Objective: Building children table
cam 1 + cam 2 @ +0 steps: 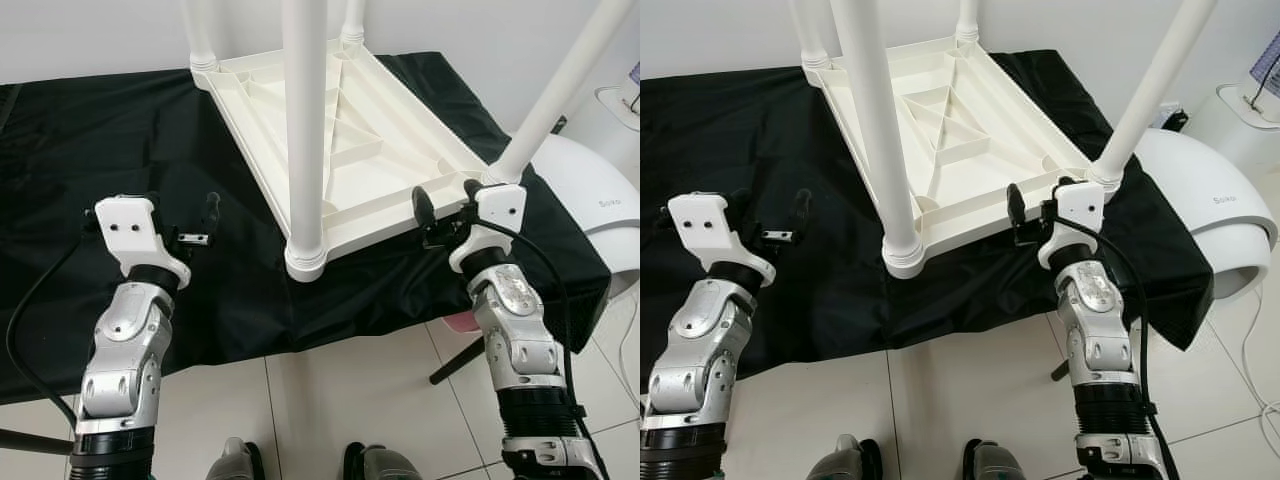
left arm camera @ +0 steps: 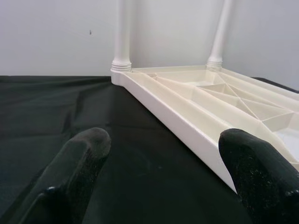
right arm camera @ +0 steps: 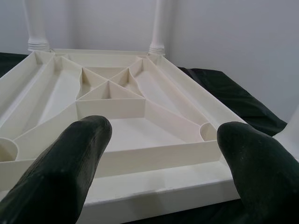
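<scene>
Black-draped surface (image 1: 120, 130) carries the upturned white plastic table (image 1: 340, 140) overhanging centre-frame; right gripper (image 1: 445, 215), fingers spread, could tip it.

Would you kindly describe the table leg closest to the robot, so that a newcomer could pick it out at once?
Start at the black cloth covering the work surface, where a white plastic table top lies upside down with four legs pointing up. The leg in question stands at the near corner, between the left tool and right tool. Unlike the others, it crosses the middle of the head view.
</scene>
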Robot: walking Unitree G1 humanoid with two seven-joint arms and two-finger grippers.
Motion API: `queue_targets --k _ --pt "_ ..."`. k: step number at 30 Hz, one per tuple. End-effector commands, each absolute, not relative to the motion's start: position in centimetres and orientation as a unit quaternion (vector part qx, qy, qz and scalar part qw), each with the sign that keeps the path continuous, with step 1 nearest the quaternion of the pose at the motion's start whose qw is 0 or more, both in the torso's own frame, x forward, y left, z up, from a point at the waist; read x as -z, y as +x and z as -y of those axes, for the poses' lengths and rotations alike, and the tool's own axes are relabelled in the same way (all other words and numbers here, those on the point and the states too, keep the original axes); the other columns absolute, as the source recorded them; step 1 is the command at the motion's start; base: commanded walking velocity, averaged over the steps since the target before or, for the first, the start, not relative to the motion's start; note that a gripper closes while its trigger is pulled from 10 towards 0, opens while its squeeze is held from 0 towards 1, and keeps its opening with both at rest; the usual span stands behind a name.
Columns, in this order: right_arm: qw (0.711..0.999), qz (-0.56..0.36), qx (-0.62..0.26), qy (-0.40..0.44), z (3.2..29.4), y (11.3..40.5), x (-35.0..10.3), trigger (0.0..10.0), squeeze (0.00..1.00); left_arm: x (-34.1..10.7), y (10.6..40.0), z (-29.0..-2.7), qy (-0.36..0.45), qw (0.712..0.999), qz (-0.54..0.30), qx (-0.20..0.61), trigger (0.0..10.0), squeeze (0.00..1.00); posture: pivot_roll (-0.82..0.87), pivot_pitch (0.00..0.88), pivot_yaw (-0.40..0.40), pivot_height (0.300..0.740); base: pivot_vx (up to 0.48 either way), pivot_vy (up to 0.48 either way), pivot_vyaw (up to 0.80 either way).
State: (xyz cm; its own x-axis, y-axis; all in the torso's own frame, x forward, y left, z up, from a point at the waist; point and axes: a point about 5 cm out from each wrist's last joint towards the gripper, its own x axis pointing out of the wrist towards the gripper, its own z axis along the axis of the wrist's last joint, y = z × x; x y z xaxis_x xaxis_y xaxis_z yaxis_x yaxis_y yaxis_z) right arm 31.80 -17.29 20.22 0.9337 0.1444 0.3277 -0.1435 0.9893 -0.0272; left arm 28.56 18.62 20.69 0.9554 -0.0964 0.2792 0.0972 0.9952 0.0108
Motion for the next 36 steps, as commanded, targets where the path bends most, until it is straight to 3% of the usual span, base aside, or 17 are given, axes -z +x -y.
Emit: queue_targets --k 1,36 --pt "0.984 0.168 -0.066 0.000 17.60 31.72 -20.10 10.0 0.00 -20.66 28.43 -18.71 0.000 0.989 0.138 0.046 10.0 0.00 -0.06 0.169 -0.023 0.740 0.000 0.000 0.00" --pt "0.983 0.169 -0.075 -0.005 17.50 31.83 -20.20 10.0 0.00 -20.77 28.55 -18.49 0.000 0.989 0.141 0.053 10.0 0.00 -0.07 0.143 -0.028 0.740 0.000 0.000 0.00"
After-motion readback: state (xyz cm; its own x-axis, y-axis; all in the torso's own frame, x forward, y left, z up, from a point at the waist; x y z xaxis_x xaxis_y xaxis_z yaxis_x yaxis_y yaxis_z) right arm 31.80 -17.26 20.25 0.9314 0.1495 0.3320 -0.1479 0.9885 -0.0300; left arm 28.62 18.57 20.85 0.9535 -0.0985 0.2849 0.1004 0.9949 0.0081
